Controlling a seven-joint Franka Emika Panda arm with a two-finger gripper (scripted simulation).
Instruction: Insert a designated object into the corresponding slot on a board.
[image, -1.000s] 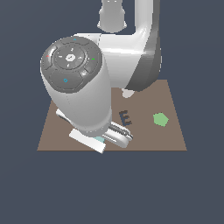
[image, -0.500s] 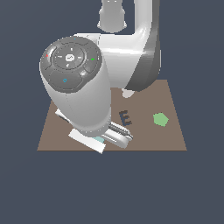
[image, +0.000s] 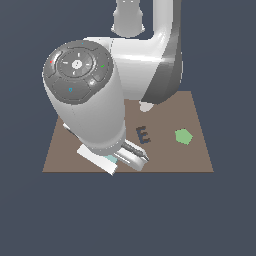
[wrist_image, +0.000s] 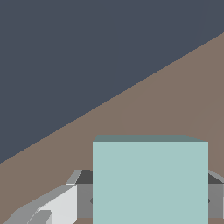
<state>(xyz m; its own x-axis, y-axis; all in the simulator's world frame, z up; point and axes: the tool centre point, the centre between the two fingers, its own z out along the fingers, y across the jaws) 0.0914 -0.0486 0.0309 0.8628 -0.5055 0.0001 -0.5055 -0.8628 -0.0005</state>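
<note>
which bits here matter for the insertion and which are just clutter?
Job:
- teal tile, sitting between the fingers of the gripper
- brown board
- the square slot isn't visible in either view

Clutter:
- green pentagon
- dark E-shaped recess

the only readable sign: a dark e-shaped recess (image: 143, 135) on the board (image: 200, 150).

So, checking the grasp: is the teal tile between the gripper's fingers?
Yes, the wrist view shows the teal tile flanked by a finger on each side.
</note>
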